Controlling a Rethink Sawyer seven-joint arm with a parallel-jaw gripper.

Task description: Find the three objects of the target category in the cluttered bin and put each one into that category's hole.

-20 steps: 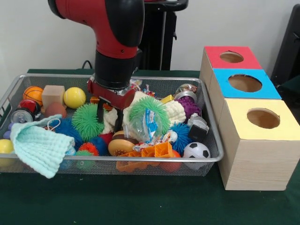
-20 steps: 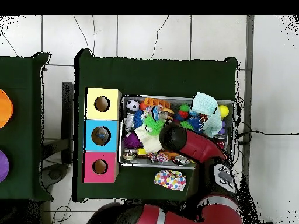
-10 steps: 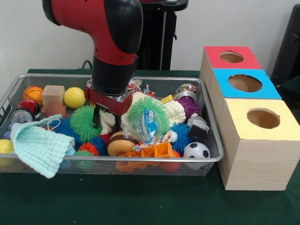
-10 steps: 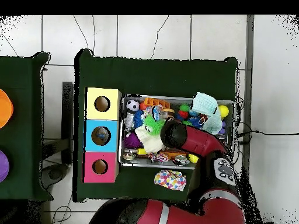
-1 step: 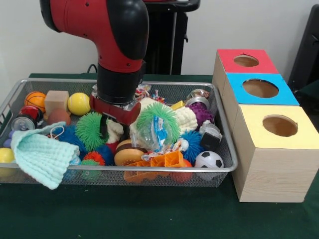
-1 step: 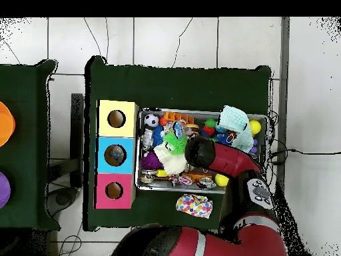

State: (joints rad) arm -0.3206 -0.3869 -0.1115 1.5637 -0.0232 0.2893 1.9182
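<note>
Claw (image 5: 114, 130) (state hidden, cannot tell) sits between green spiky ball (image 5: 91, 130) and cream toy (image 5: 183, 118)

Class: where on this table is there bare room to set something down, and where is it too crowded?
Free: the green cloth in front of the bin and the boxes. Crowded: the whole bin, packed with toys, with the arm reaching into its middle.
</note>
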